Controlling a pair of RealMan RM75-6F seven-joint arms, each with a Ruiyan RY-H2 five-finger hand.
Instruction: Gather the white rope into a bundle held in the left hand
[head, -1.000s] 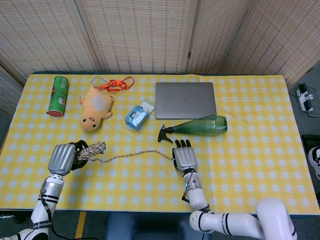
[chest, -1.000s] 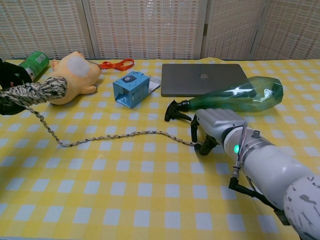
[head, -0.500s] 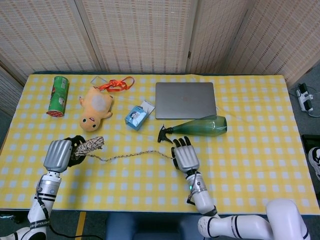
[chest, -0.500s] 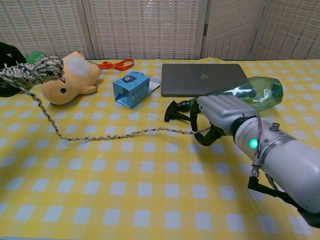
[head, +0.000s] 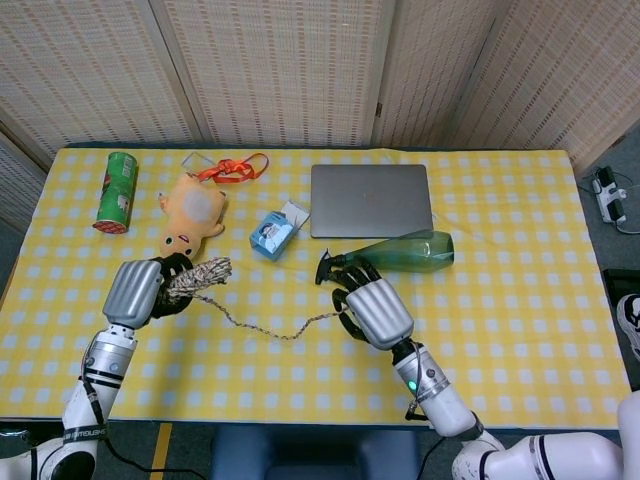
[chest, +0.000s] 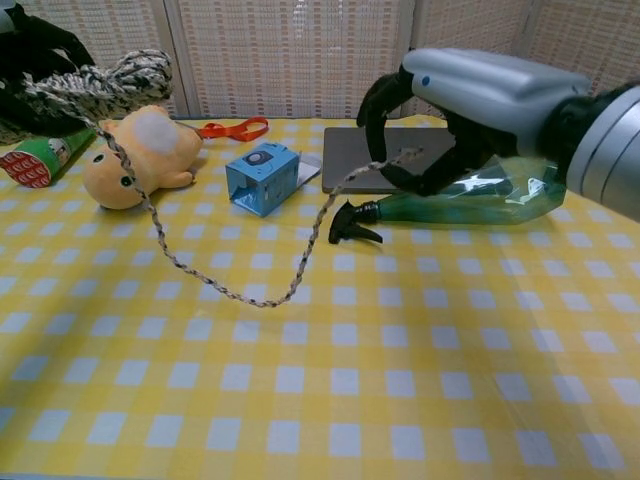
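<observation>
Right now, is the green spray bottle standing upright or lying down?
Lying down. The spray bottle rests on its side on the table, nozzle pointing left.

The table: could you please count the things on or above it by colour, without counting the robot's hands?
Green: 2, the can and the spray bottle
Yellow: 1, the plush toy
Orange: 1, the strap
Blue: 1, the small box
Grey: 1, the laptop
White: 1, the rope
Total: 7

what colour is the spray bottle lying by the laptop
Clear green, with a black nozzle; the spray bottle shows best in the chest view.
</observation>
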